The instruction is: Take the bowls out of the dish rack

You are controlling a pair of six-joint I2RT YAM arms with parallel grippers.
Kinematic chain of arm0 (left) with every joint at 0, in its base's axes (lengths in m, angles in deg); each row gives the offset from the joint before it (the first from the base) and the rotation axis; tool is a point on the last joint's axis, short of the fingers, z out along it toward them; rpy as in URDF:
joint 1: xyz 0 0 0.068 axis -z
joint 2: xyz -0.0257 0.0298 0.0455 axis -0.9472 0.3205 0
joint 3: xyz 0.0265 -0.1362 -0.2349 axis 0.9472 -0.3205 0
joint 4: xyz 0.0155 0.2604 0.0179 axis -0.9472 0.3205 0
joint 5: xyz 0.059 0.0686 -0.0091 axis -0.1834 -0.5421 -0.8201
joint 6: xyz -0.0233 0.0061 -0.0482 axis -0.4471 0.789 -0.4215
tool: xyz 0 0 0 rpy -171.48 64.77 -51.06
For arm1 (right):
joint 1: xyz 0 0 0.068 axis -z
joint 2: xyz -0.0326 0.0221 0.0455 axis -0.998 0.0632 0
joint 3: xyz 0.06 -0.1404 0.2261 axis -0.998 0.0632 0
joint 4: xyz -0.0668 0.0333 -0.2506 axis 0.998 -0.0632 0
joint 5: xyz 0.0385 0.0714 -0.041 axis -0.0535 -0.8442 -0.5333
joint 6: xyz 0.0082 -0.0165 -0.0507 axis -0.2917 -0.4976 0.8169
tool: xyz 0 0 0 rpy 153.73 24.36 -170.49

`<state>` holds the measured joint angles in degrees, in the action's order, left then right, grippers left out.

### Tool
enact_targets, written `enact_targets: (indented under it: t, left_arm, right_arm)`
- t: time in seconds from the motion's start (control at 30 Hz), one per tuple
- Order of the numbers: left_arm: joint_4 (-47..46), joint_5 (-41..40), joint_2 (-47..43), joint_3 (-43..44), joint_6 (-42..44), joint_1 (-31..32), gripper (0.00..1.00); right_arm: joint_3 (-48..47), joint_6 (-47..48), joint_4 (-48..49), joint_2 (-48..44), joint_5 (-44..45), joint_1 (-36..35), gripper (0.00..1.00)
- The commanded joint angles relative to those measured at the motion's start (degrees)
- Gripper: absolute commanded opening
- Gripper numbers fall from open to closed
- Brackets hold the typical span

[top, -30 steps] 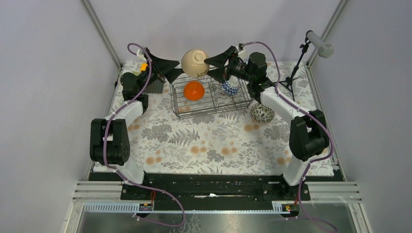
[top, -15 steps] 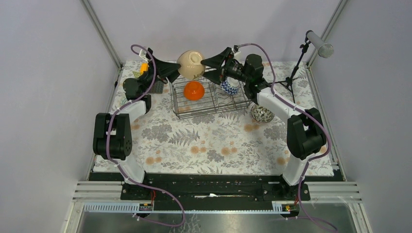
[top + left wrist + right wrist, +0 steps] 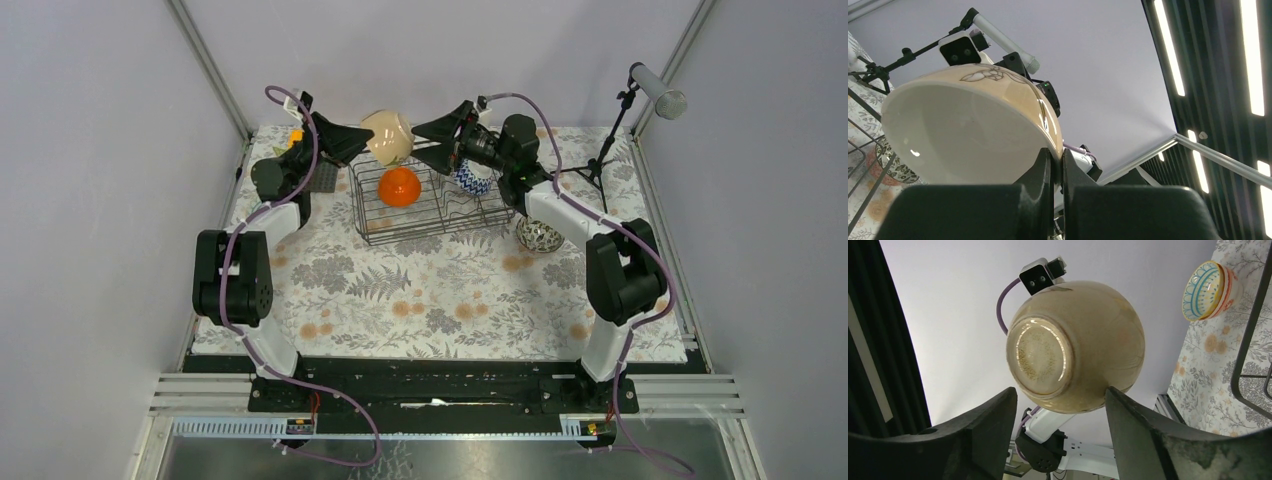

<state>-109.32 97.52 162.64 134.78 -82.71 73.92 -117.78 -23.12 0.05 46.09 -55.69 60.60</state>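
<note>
One round beige ceramic bowl (image 3: pixel 968 130), rim-pinched by the left end effector (image 3: pixel 1057 157) just beyond the spread right end effector (image 3: pixel 1059 390), is judged due for tabletop (image 3: pixel 430 290) placement.

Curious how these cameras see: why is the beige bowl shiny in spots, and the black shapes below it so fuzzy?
Left wrist view: small highlights inside the glossy beige bowl; the left gripper pinching its rim is too near the lens, dark and soft. Right wrist view: bright reflection on the bowl's base ring; right gripper also soft. Top view: evenly lit, sharp.
</note>
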Motion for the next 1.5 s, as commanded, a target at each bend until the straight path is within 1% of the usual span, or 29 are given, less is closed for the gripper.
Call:
enact_targets:
  t: [0.0, 0.1, 0.17, 0.27, 0.3, 0.37, 0.43, 0.47, 0.5, 0.53, 0.6, 0.7, 0.77, 0.87, 0.93, 1.1, 1.17, 1.27, 1.33, 1.47]
  left_arm:
    - [-7.2, 0.0, -1.0, 1.4, -0.1, 0.9, 0.00]
    - [-6.7, -0.3, -0.4, 0.7, 0.6, 0.9, 0.00]
    - [-5.3, 0.5, 0.0, 1.1, 1.6, 0.9, 0.00]
    - [1.5, 2.5, -2.0, 0.9, 7.0, 0.8, 0.00]
    - [5.3, 2.9, -3.0, 0.6, 9.6, 0.8, 0.00]
    - [15.2, 3.7, -5.6, 0.5, 16.8, 0.8, 0.00]
    - [27.1, 4.0, -8.4, 0.9, 26.0, 0.8, 0.00]
    - [34.3, 3.8, -9.6, 1.5, 30.9, 0.8, 0.00]
    - [43.7, 3.5, -10.9, 2.2, 37.6, 0.8, 0.00]
    - [51.1, 3.0, -12.0, 3.1, 42.0, 0.8, 0.00]
    - [65.3, 0.6, -14.6, 4.4, 51.1, 0.9, 0.00]
    - [84.1, -4.4, -17.3, 6.3, 63.5, 1.0, 0.00]
    - [93.1, -8.8, -18.7, 7.8, 69.5, 1.0, 0.00]
    - [100.1, -14.9, -20.7, 9.2, 73.5, 1.1, 0.00]
    - [102.9, -18.2, -22.0, 10.1, 75.4, 1.1, 0.00]
    - [109.8, -28.8, -25.8, 12.9, 79.6, 1.1, 0.00]
    - [113.0, -34.1, -26.7, 13.5, 80.3, 1.2, 0.00]
    - [117.0, -43.2, -27.3, 12.8, 80.3, 1.2, 0.00]
    - [118.3, -47.0, -27.4, 11.7, 80.1, 1.2, 0.00]
    - [120.2, -51.2, -26.7, 10.3, 79.5, 1.2, 0.00]
  right_arm:
    - [-0.3, 0.9, 6.2, 0.3, -0.7, -1.3, 0.74]
    - [0.0, 2.0, 5.5, 0.4, 0.1, -1.3, 0.82]
    - [0.2, 4.8, 2.8, -0.5, 1.0, -1.2, 0.88]
    - [-0.6, 11.9, -5.2, -2.4, 2.1, -1.2, 0.93]
    - [-0.8, 14.2, -7.7, -3.2, 2.7, -1.2, 0.96]
    - [-1.3, 19.5, -13.7, -4.6, 4.4, -1.2, 0.99]
    - [-1.5, 24.5, -19.1, -6.3, 6.8, -1.3, 1.00]
    - [-1.6, 26.5, -21.3, -7.1, 8.0, -1.2, 1.00]
    - [-1.6, 28.6, -23.8, -7.8, 9.4, -1.2, 1.00]
    - [-1.6, 30.4, -25.2, -8.4, 9.9, -1.3, 1.00]
    - [-1.9, 33.6, -28.4, -9.7, 11.8, -1.2, 0.99]
    - [-2.7, 38.0, -32.8, -10.7, 13.7, -1.2, 1.00]
    - [-3.3, 40.7, -35.1, -11.1, 14.8, -1.3, 1.00]
    - [-5.3, 44.3, -38.8, -10.8, 15.7, -1.4, 1.00]
    - [-6.7, 45.9, -41.7, -10.5, 16.0, -1.4, 1.00]
    - [-8.4, 47.6, -44.3, -10.0, 16.4, -1.9, 1.00]
    - [-8.7, 48.2, -45.5, -10.1, 16.9, -2.1, 1.00]
    - [-10.3, 50.9, -49.8, -10.0, 19.3, -2.4, 1.00]
    - [-11.4, 52.8, -52.4, -9.9, 20.8, -2.6, 1.00]
    - [-14.3, 55.7, -57.7, -8.8, 23.1, -2.8, 1.00]
